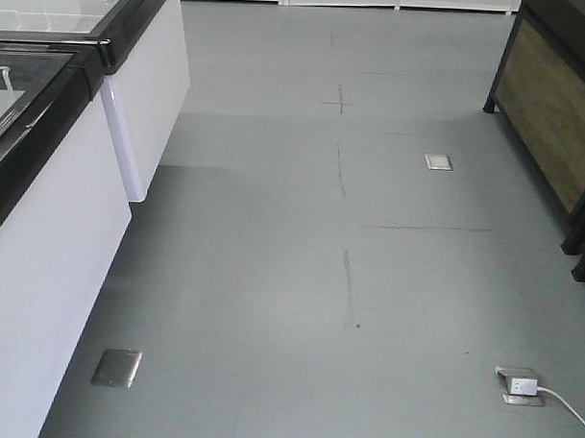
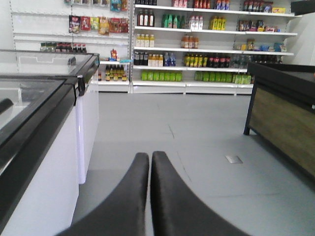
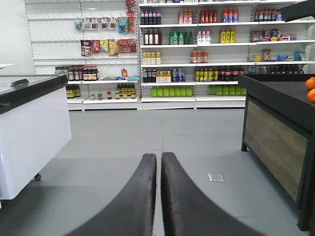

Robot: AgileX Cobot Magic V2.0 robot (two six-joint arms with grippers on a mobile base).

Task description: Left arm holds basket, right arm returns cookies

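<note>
Neither the basket nor the cookies appear in any view. In the left wrist view my left gripper (image 2: 150, 156) is shut, its two black fingers pressed together with nothing between them, pointing over the grey floor toward the shelves. In the right wrist view my right gripper (image 3: 159, 157) is likewise shut and holds nothing, aimed down the aisle. No arm or gripper shows in the front view.
White chest freezers with black rims (image 1: 44, 172) line the left side. A dark wood-panelled counter (image 1: 556, 113) stands at the right, with oranges (image 3: 310, 88) on it. Stocked bottle shelves (image 2: 197, 44) fill the far wall. Metal floor boxes (image 1: 116, 367), one with a white plug (image 1: 522, 385).
</note>
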